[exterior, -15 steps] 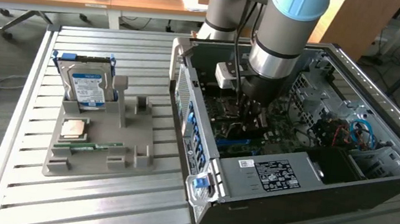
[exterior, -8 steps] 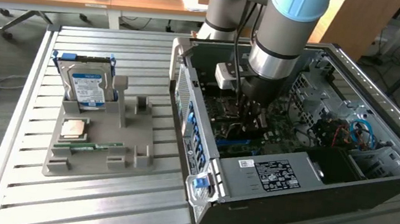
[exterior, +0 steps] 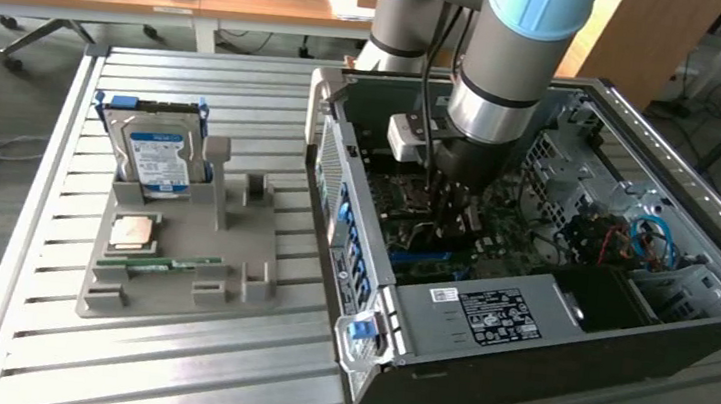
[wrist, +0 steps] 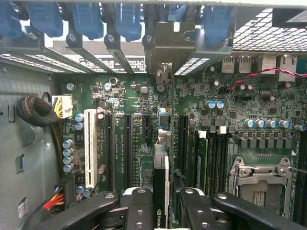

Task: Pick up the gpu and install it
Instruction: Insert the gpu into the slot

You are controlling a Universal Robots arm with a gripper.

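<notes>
Slatted metal tabletop (exterior: 156,362) carries an open computer case (exterior: 669,325) lying on its side toward the exterior view's right and a grey parts holder (exterior: 177,288) toward the exterior view's left; wooden desks with clutter stand behind. In the holder a silver hard drive (exterior: 157,159) with a blue-white label stands upright at the far end, a small square chip (exterior: 132,230) lies in front of it, and a narrow green memory stick (exterior: 164,264) lies nearest the camera. The arm (exterior: 517,48) reaches straight down into the case, with the gripper (exterior: 447,206) low over the motherboard (exterior: 426,244). In the wrist view the gripper (wrist: 165,206) has its black fingers (wrist: 139,206) closed partway on the gpu (wrist: 161,182), one on each flat face. The card is seen edge-on as a thin dark strip bearing a green logo, standing on its narrow edge above the motherboard (wrist: 144,105). Its long axis runs parallel to the row of expansion slots, and its far end points toward the metal bracket (wrist: 165,38) and the blue clips (wrist: 129,19) at the case's rear wall. The card sits over a dark slot several slots away from the white slot (wrist: 90,143); whether its lower edge is seated cannot be told. An empty processor socket (wrist: 259,177) lies well to one side of it.
</notes>
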